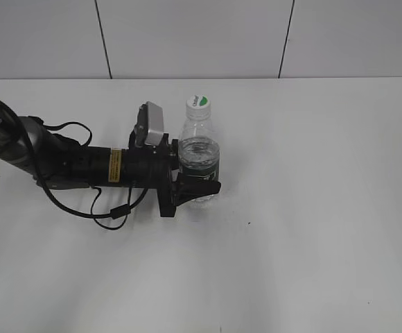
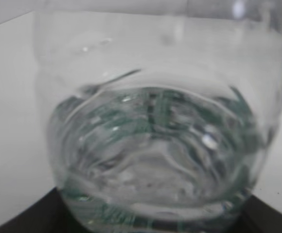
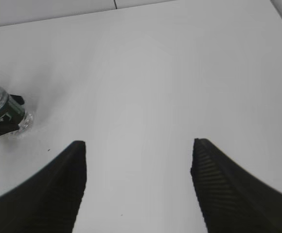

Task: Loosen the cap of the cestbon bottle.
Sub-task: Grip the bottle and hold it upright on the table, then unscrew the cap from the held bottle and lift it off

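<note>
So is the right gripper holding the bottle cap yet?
No, the right gripper is open over bare table, and the white cap sits untouched on the cestbon bottle, which the left gripper clamps.

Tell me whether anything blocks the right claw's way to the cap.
Nothing visible does. The right claw is open over bare table, with the cestbon bottle off to its left. The cap sits exposed on top; the left claw grips the bottle lower down, at the label, well below the cap.
</note>
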Motion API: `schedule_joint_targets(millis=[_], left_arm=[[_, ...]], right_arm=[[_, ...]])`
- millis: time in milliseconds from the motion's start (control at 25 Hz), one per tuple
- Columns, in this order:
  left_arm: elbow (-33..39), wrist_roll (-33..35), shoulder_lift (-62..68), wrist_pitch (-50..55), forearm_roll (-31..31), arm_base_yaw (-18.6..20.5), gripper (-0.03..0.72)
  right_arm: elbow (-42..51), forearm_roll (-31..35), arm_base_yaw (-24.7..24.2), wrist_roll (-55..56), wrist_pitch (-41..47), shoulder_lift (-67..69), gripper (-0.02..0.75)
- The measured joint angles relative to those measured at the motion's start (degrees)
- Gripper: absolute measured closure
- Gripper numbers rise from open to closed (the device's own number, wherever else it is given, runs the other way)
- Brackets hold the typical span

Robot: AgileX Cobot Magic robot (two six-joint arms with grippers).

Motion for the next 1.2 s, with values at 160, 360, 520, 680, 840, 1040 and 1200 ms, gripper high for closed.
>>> schedule_joint_targets(millis=[160,360,520,680,840,1040,1200], left_arm=[[0.0,0.0,0.0,0.0,0.0,-0.1,0.279],[0.0,0.0,0.0,1.1,-0.1,-0.6,0.279],[0.0,0.2,0.0,1.2,-0.1,-1.1,0.284],[0.0,0.3,0.0,1.9,-0.2,-1.3,0.284],[-0.1,0.3,0.0,1.9,-0.2,-1.3,0.284],[-0.1,0.3,0.0,1.9,-0.4,-1.4,0.284],[-0.1,0.3,0.0,2.0,-0.8,-1.4,0.284]], right_arm=[[-3.2,5.4,0.0,-2.7,3.1,9.5,0.26],[-15.0,8.3,0.0,-4.2,10.7,24.1,0.274],[-22.5,15.2,0.1,-8.7,13.5,33.8,0.275],[-29.2,19.4,3.9,-9.2,13.8,43.4,0.275],[-35.7,17.6,12.3,-4.2,14.0,53.3,0.275],[-46.2,16.5,19.5,1.1,16.7,65.6,0.275],[-55.8,14.6,22.2,4.1,20.9,74.4,0.276]])
